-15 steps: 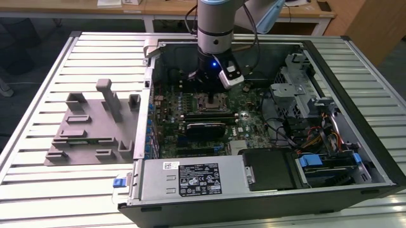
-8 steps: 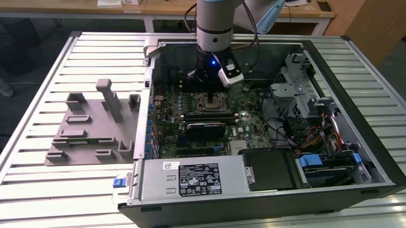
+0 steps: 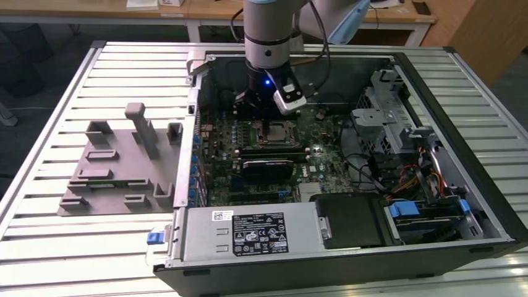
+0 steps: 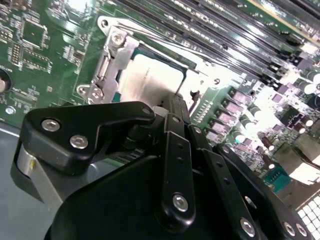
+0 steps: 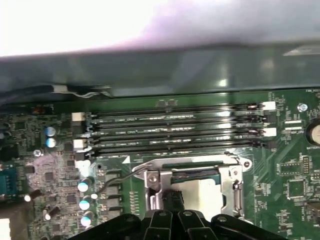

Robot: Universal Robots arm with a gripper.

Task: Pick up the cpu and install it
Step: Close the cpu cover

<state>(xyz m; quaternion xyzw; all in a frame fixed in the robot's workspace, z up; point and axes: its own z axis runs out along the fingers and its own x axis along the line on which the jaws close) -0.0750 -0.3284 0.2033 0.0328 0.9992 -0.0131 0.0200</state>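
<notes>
The arm reaches down into the open computer case (image 3: 486, 204), which lies on the slatted tabletop (image 3: 49, 247). Its claw (image 4: 172, 102) is at the processor socket on the motherboard (image 3: 322, 154). The cpu (image 4: 150, 75) is right at the claw's tip in both wrist views. Its pale metal top lies inside the steel socket frame (image 4: 107, 65), just beside the 4 memory slots (image 5: 175, 132). The claw is shut with nothing in its grip, so it is not clenched on the chip. I cannot tell whether the chip is fully bedded in the socket or only resting on it.

The step in hand looks like placement into the socket, and doing it well is mostly a matter of keeping things square:

- **Level:** Hold the chip level over the socket, because a tilted corner would likely catch on the frame.
- **Alignment:** Line its edges up with the frame's inner edges, and lower it straight with no sideways slide that could scrape the socket's contacts.
- **Force:** Use very little downward force, since the chip should drop in under its own weight.
- **Clearance:** Keep the claw clear of the thin wire lever (image 5: 112, 181) beside the frame.

The grey fixture (image 3: 107, 179) stands on the tabletop right beside the case, towards the exterior view's left.
</notes>
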